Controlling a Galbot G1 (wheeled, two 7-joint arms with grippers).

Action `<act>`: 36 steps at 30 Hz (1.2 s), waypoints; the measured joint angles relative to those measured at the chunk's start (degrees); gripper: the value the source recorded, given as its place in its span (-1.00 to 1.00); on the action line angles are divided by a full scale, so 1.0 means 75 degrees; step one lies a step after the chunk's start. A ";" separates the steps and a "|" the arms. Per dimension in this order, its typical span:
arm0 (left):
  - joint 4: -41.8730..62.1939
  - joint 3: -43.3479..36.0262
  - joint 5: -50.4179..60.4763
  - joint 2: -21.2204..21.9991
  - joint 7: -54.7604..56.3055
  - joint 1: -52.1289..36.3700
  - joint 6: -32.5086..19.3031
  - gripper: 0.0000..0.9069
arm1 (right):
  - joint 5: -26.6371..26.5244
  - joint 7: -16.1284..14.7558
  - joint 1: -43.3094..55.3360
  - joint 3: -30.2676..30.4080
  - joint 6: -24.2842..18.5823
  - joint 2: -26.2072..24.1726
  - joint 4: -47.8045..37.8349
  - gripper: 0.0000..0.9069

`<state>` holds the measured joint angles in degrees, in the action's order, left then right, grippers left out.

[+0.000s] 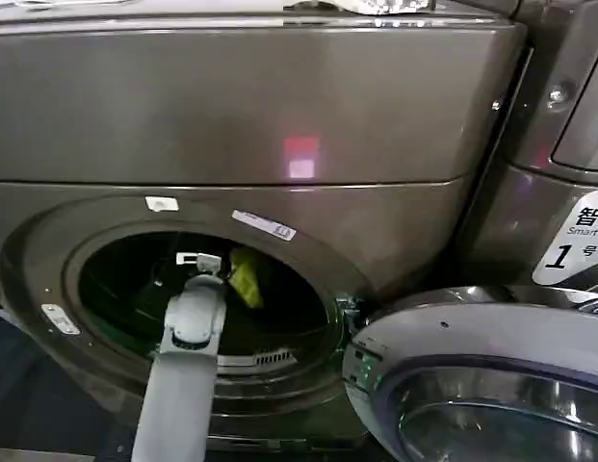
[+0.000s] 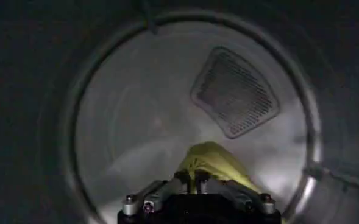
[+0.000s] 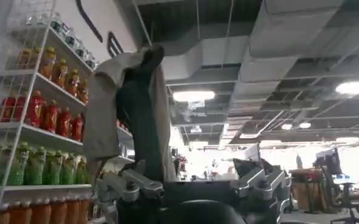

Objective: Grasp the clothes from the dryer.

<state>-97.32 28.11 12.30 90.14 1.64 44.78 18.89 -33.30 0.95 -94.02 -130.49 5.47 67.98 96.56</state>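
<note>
Your left hand [image 2: 191, 178] reaches through the dryer [image 1: 106, 125] porthole, fingers pinched on the yellow-green cloth [image 2: 213, 161], which hangs at about 12 o'clock in the drum opening. Dryer door [image 1: 491, 375] open at 4 o'clock. Your right hand [image 3: 194, 182] is raised away, open and empty.

The left arm is reaching in through the dryer's [image 1: 279, 144] porthole, its left gripper [image 1: 204, 262] sitting inside the drum with a piece of the clothes [image 1: 246, 277] just to its right. The door [image 1: 491, 385] is hanging open at the dryer's lower right, before a neighbouring machine [image 1: 559, 144].
</note>
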 measured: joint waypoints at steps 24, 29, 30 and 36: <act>-0.0164 -0.0069 -0.0491 0.0018 0.0653 0.0094 0.0219 -1.00 | 0.0065 0.0132 0.0027 -0.0054 0.0117 0.0025 0.0050 1.00; -0.0207 -0.0072 -0.0499 0.0022 0.0623 0.0122 0.0220 -1.00 | 0.0015 0.0099 0.0019 -0.0008 0.0138 0.0061 0.0114 1.00; -0.0217 -0.0070 -0.0500 0.0021 0.0614 0.0125 0.0221 -1.00 | 0.0013 0.0100 0.0026 -0.0008 0.0121 0.0069 0.0119 1.00; -0.0244 -0.0068 -0.0500 0.0013 0.0551 0.0154 0.0223 -1.00 | 0.0036 0.0084 0.0000 -0.0018 0.0088 0.0121 0.0125 1.00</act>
<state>-99.15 27.60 8.55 90.23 5.77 45.94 20.57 -33.03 1.58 -94.02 -130.63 6.12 68.89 97.50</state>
